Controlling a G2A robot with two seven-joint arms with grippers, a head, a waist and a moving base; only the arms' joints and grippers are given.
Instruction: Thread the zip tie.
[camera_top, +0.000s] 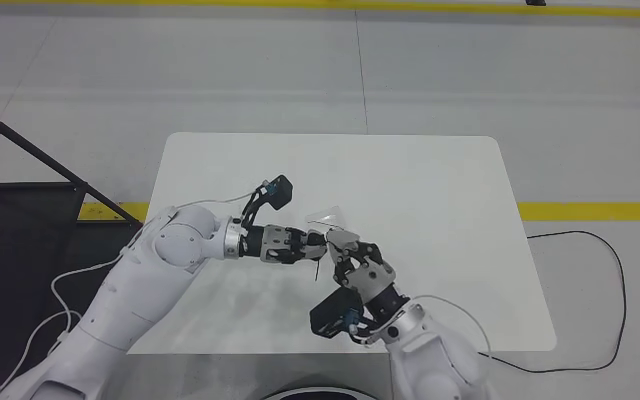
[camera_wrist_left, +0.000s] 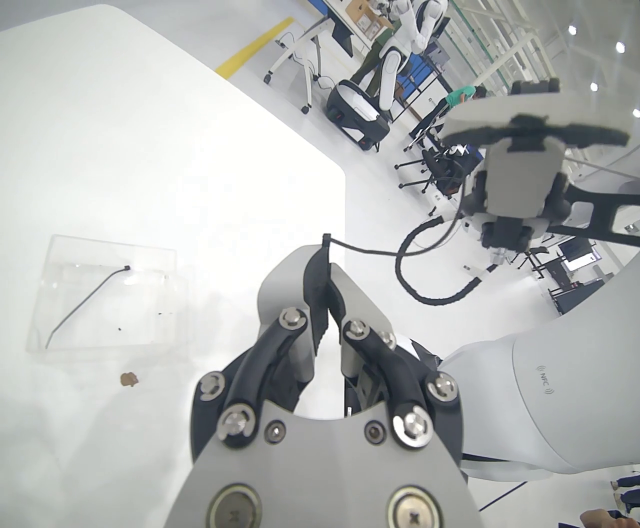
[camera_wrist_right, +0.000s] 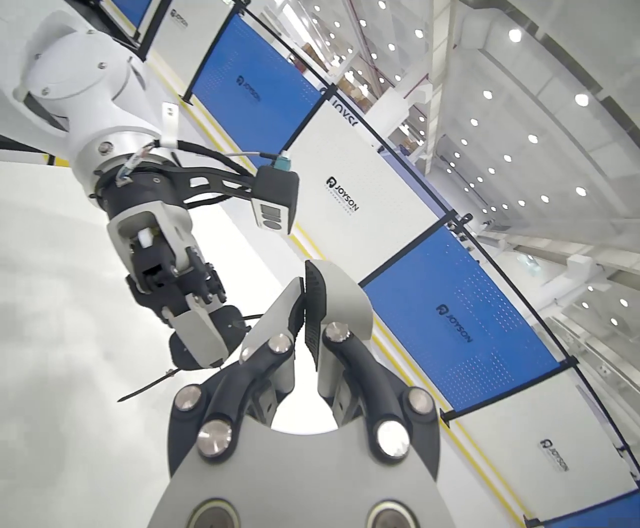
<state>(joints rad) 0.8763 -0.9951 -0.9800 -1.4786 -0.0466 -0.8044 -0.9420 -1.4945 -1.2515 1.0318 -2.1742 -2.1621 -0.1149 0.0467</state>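
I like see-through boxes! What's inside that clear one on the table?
Inside the clear box lies one bent black zip tie and a few dark specks. It's see-through, so nothing inside looks covered.

1. One zip tie (camera_wrist_left: 352, 246) mid-frame and another zip tie (camera_wrist_left: 85, 300) at centre left: two.
2. Clear tray (camera_wrist_left: 125, 320): one.
3. Brown scrap (camera_wrist_left: 129, 379), lower left: one.
4. Left end effector (camera_wrist_left: 325, 265) and right end effector (camera_wrist_right: 306, 287): two.
5. Desk (camera_top: 420, 180): one.
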